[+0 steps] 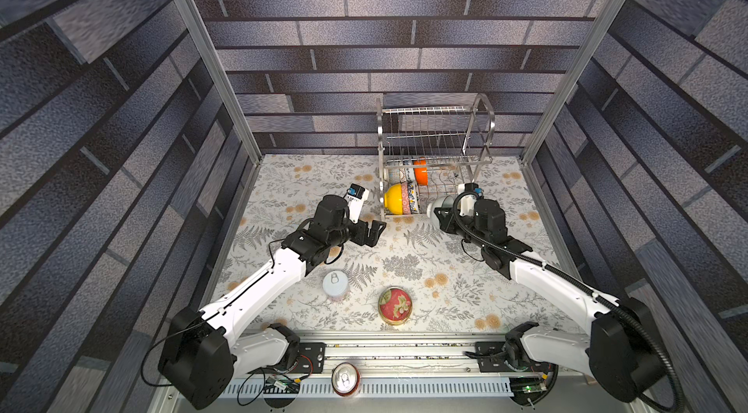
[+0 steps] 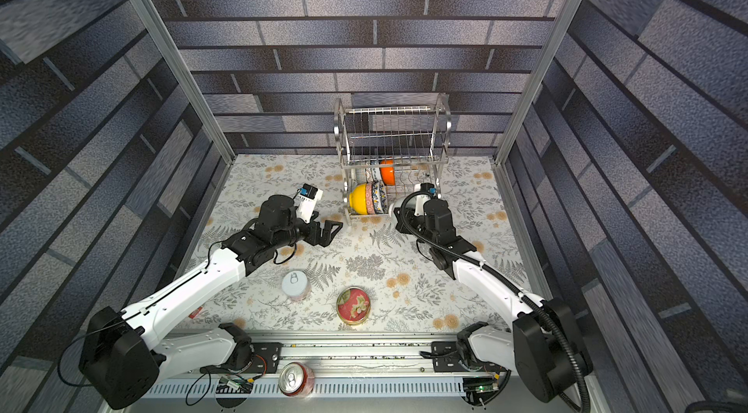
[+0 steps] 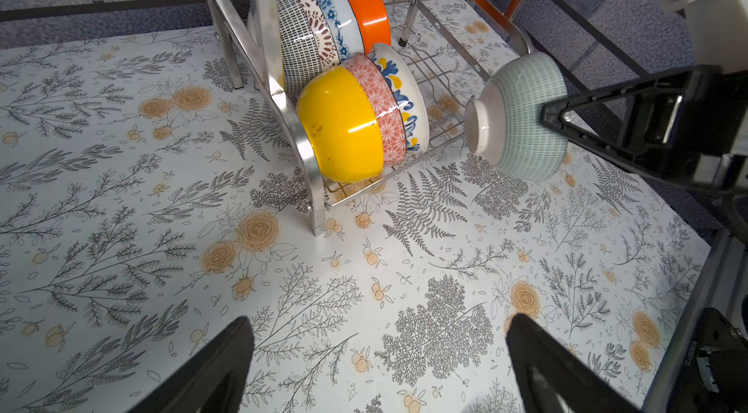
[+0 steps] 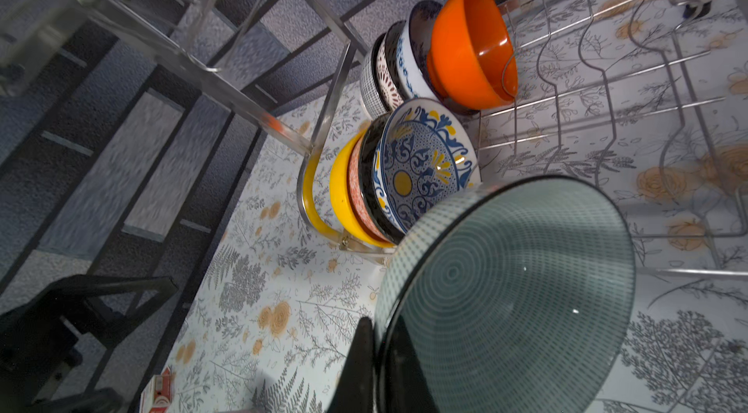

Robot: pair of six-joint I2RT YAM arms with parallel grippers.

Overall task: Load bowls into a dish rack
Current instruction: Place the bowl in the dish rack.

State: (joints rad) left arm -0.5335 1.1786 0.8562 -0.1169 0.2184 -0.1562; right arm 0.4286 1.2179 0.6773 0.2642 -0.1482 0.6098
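1. The left end effector (image 1: 375,233) hangs released, jaws wide apart, above the desk (image 1: 409,269) just left of the dish rack, holding nothing.
2. The dish rack (image 1: 488,119) has seven bowls standing on edge in its lower tier. The front row starts with the yellow bowl (image 1: 393,198), and the back row ends at the orange bowl (image 1: 420,175).
3. The pale green bowl (image 3: 522,115) is held in the air, tipped on edge at the rack's front, just right of the front row. The right end effector (image 4: 378,350) is clenched on its rim.
4. The bowl looks like glazed ceramic, so it is probably stiff, slick and easily chipped. A rim pinch is the natural hold, though the bowl may pivot, so it should go gently into a wire slot.
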